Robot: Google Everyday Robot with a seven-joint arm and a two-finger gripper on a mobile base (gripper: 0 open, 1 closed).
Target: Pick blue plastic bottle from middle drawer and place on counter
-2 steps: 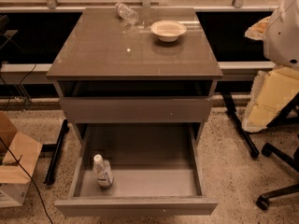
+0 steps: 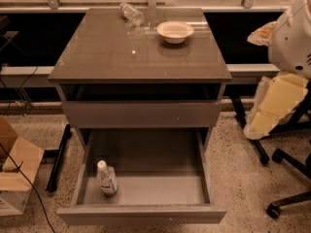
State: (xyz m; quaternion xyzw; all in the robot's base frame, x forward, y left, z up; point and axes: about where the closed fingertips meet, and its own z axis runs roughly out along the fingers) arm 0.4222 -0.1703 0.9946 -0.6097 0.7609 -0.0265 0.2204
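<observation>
The blue plastic bottle (image 2: 107, 178), clear with a white cap and a pale label, stands upright in the front left corner of the middle drawer (image 2: 146, 212). The drawer is pulled fully open and holds nothing else. The counter (image 2: 131, 57) is the glossy brown-grey top of the cabinet. My arm's white and cream body (image 2: 286, 57) shows at the right edge, level with the counter and apart from the cabinet. My gripper is in view.
A white bowl (image 2: 175, 31) and an all-clear bottle lying on its side (image 2: 131, 13) sit at the back of the counter. A closed drawer front (image 2: 141, 113) is above the open one. A cardboard box (image 2: 14, 174) is at left, and chair legs with wheels (image 2: 286, 178) at right.
</observation>
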